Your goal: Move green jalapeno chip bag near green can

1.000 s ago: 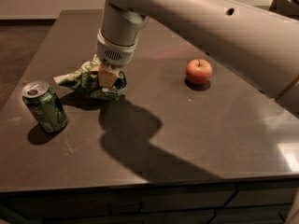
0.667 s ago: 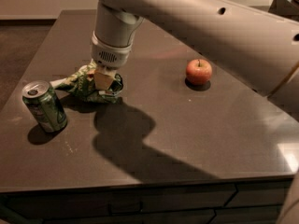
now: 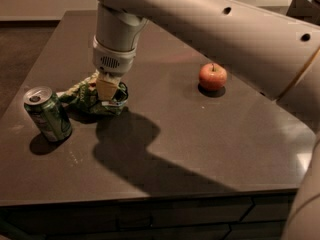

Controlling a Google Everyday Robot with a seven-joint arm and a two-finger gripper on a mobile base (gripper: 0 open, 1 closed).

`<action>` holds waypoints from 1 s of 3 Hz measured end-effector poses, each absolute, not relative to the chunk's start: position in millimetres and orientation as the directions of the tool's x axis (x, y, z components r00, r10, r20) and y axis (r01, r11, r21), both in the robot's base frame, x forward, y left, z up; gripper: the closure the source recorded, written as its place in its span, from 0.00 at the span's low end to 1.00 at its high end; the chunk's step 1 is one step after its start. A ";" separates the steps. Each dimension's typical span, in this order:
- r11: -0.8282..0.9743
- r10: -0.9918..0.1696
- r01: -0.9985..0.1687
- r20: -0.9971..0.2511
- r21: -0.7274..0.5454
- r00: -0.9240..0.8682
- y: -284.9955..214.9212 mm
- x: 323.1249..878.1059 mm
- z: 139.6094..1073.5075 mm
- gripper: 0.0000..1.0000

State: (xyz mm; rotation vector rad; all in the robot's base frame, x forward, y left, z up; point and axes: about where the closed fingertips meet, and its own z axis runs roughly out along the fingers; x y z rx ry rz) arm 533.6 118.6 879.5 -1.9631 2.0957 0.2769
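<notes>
The green jalapeno chip bag (image 3: 84,95) lay crumpled on the desk (image 3: 210,134), near the green can (image 3: 48,115), being released by the tool (image 3: 109,91). Placement seemed almost finished; the next move called for lifting clear.

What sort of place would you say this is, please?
Probably a kitchen or break room: a dark countertop holding a can, an apple, and a chip bag being released by the claw, left of centre.

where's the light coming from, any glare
Camera view: lit from above and behind; shadows of the gripper, letting go of the green jalapeno chip bag, and the green can fall toward the camera; pale glare on the table at right.
</notes>
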 end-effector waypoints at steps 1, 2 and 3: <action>0.070 -0.948 -0.997 -0.313 -0.037 -0.055 119.3 533.2 879.7 0.08; 0.069 -0.948 -0.997 -0.314 -0.038 -0.053 119.8 532.8 879.7 0.00; 0.069 -0.948 -0.997 -0.314 -0.039 -0.053 119.8 532.8 879.7 0.00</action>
